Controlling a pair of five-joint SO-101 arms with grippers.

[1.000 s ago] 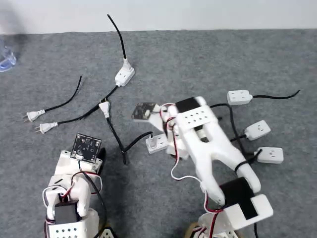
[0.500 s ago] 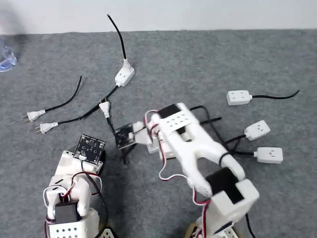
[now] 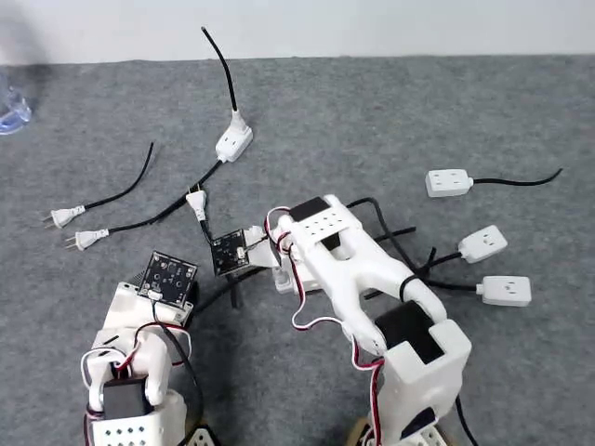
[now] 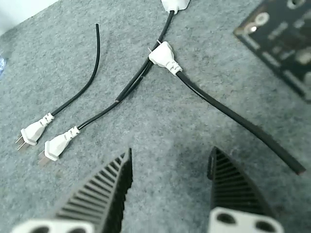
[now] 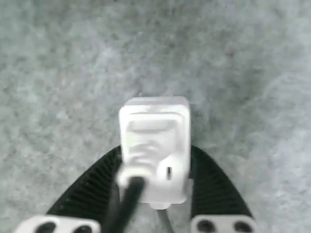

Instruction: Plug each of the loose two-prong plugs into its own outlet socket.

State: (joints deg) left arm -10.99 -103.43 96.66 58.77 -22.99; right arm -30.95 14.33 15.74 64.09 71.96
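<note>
My right tool (image 5: 156, 165), closing on an outlet socket (image 5: 154, 127), has swung left across the surface (image 3: 372, 111) in the last second, coming down to that socket, while my left tool (image 4: 170, 167) hangs wide open, so I judge gripping is close.

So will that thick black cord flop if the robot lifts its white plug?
Probably only a bit: the cord lies in a gentle curve, so it looks fairly stiff. The plug is small, so likely light.
</note>
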